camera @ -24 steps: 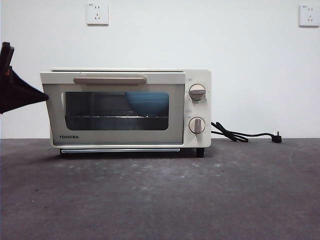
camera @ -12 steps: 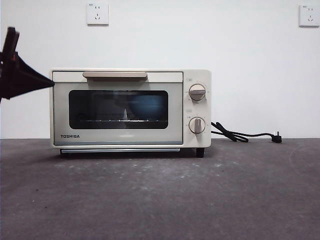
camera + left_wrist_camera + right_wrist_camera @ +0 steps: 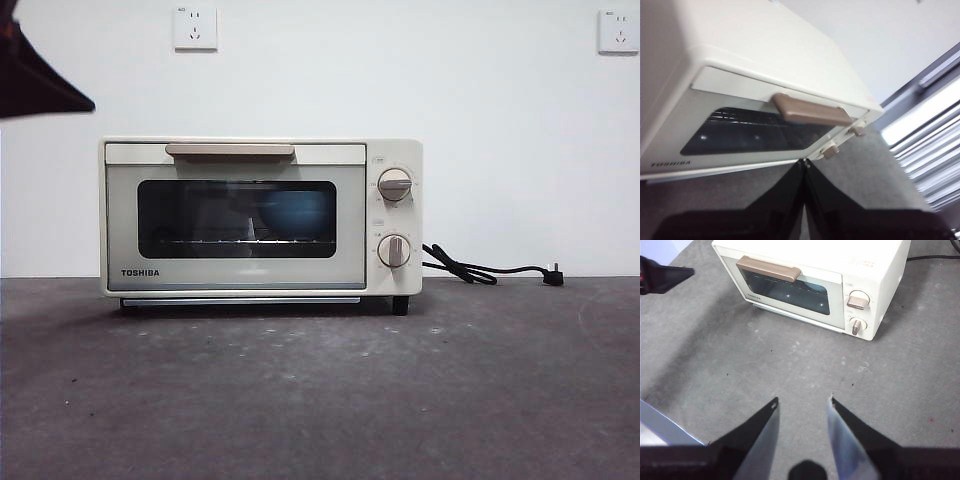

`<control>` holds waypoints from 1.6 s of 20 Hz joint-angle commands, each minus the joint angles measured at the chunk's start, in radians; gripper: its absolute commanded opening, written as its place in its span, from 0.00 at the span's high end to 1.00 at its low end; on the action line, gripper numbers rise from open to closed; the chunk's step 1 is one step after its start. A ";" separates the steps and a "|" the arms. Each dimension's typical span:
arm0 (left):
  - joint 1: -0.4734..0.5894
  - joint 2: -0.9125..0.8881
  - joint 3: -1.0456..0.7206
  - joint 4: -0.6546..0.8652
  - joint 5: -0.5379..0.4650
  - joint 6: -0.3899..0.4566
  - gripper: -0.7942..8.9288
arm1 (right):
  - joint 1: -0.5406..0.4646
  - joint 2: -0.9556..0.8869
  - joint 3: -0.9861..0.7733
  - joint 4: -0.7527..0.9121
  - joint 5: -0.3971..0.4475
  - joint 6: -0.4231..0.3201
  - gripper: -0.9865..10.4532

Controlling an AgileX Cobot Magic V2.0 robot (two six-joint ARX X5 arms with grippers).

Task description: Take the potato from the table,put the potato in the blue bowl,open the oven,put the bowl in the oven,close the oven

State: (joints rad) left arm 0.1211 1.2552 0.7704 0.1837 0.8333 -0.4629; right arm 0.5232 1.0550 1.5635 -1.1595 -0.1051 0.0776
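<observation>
Left hand: dark wedge at the upper left of the front view, above and to the left of the oven, touching nothing. In its own wrist view the two black jaws are pressed together, holding nothing, tips aimed at the door's lower edge.

Cream-white boxy Toshiba toaster oven: stands on the dark grey matte bench, door shut flush, beige bar handle along the top of the door. Behind the dark glass window, on the wire rack, sits the muted blue round bowl, right of centre. The potato cannot be made out through the glass. Two round knobs on the right panel; black cord trails to the right.

Right hand: hovers above bare bench in front of the oven, jaws moderately apart, empty.
</observation>
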 commanded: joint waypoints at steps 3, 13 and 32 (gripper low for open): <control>-0.039 -0.197 0.000 -0.254 -0.110 0.169 0.93 | 0.002 0.001 0.001 -0.009 -0.002 -0.028 0.78; -0.116 -0.544 0.005 -0.711 -0.323 0.304 0.93 | 0.002 0.011 0.001 -0.110 -0.156 -0.108 0.78; -0.116 -0.647 0.005 -0.884 -0.388 0.336 0.92 | 0.002 0.012 0.001 -0.128 -0.156 -0.131 0.92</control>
State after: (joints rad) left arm 0.0090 0.6109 0.7712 -0.7029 0.4469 -0.1398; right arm 0.5232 1.0649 1.5635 -1.2922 -0.2611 -0.0425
